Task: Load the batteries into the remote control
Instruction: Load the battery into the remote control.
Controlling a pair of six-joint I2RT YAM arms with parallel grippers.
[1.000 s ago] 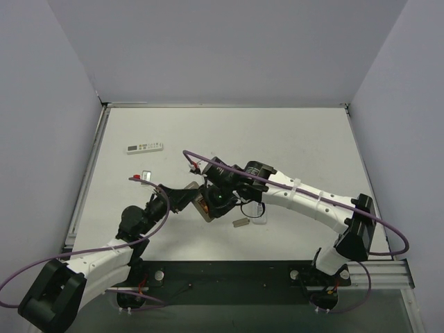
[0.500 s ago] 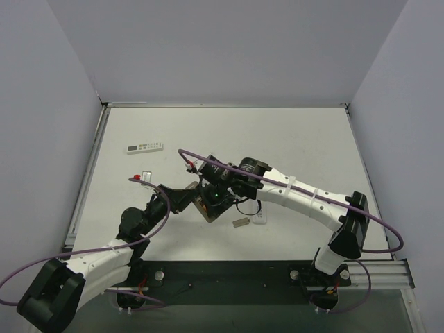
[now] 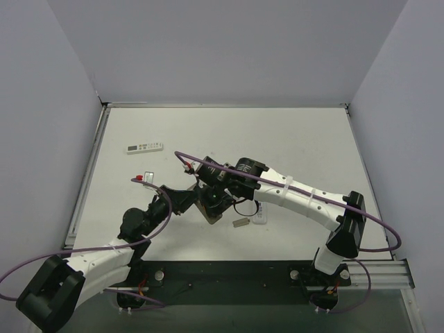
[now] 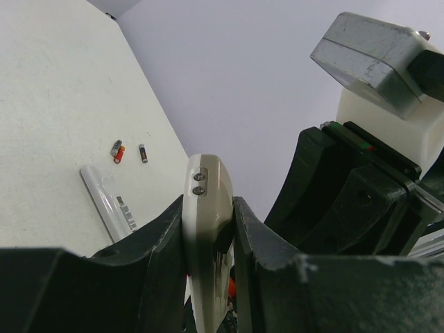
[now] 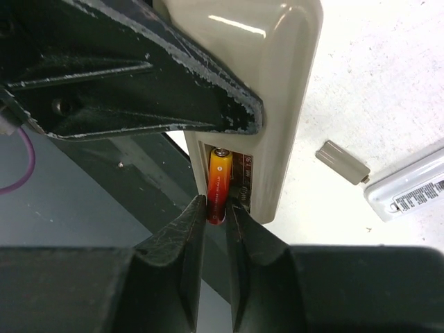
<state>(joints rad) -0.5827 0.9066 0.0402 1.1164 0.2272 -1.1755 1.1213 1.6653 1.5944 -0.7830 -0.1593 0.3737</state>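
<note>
Battery (image 5: 219,184) red-orange | in remote control (image 5: 284,83) bay | white remote (image 5: 409,191) label illegible

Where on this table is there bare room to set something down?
Widest bare patch: the far right of the table, between the back wall and the right arm. A smaller one lies far centre, right of the long white remote. Crowded: the middle, where the right jaws press on a battery in the remote control, with a grey cover beside.
</note>
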